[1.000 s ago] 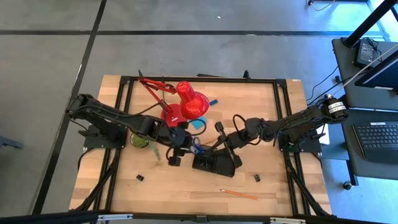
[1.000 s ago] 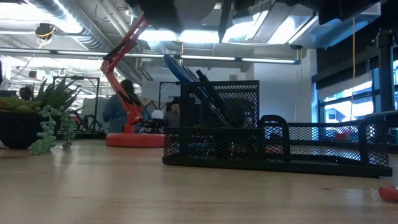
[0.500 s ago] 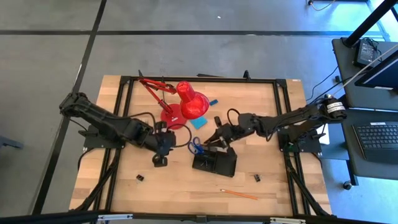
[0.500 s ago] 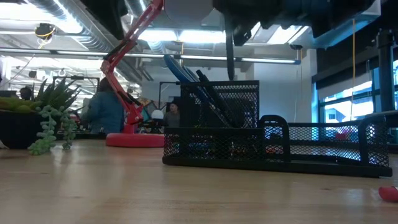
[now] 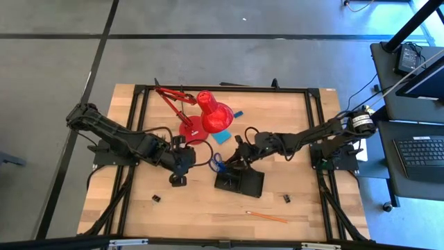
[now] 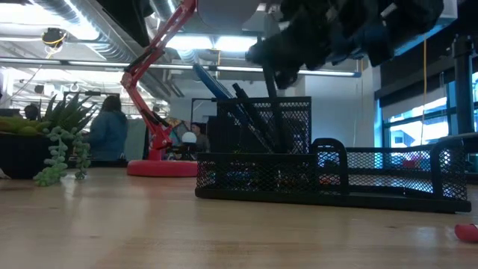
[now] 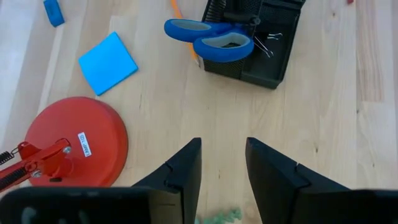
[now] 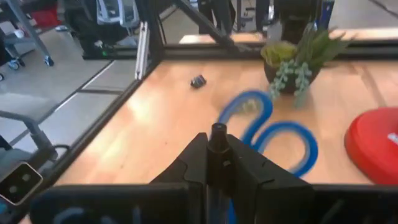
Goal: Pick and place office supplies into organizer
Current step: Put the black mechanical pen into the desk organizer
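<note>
High view: two binder clips [image 5: 157, 198], one pencil [image 5: 266, 217] on table.

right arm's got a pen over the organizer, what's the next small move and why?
Probably lower it straight down, then open. The right gripper is shut on a black pen and, in the high view, sits above the organizer's upright cup end, where the scissors already stand. The low view shows the pen's lower part already in the mesh cup. The left gripper waits open beside the lamp base.
</note>
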Motion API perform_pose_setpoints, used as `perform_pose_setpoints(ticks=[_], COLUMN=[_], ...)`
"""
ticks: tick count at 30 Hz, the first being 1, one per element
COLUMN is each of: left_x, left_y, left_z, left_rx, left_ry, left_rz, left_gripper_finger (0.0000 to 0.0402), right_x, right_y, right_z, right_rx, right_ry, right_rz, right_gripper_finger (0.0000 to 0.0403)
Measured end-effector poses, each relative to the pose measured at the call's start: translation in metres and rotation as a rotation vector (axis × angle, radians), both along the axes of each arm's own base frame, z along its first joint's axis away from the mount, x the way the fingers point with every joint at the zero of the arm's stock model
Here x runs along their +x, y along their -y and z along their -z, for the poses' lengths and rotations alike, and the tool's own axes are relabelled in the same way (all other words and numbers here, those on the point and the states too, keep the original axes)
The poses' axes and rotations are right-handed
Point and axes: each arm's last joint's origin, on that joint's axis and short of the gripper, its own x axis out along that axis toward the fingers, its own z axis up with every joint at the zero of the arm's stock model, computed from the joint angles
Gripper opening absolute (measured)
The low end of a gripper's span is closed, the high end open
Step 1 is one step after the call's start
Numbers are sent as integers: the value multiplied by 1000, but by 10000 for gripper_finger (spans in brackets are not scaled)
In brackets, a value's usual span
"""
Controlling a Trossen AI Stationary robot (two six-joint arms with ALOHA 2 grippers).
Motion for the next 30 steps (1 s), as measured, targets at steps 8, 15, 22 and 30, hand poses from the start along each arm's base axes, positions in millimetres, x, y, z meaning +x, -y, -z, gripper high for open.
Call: perform_pose_setpoints(ticks=[8,15,22,30], left_x=[0,0,0,0], left_y=[0,0,0,0], left_z=[0,0,0,0], left_rx=[0,0,0,0], left_ry=[1,2,3,3], left_rz=[0,-1,-1,-1], left_gripper_finger=[118,116,116,116], right_x=[4,7,6,6], right_y=[0,0,0,0], right_z=[25,32,32,34], right_rx=[-29,-35,-60,-61], right_ry=[-95,-110,-106,-114], right_rz=[-5,-7,-18,-18], right_gripper_finger=[46,47,53,98])
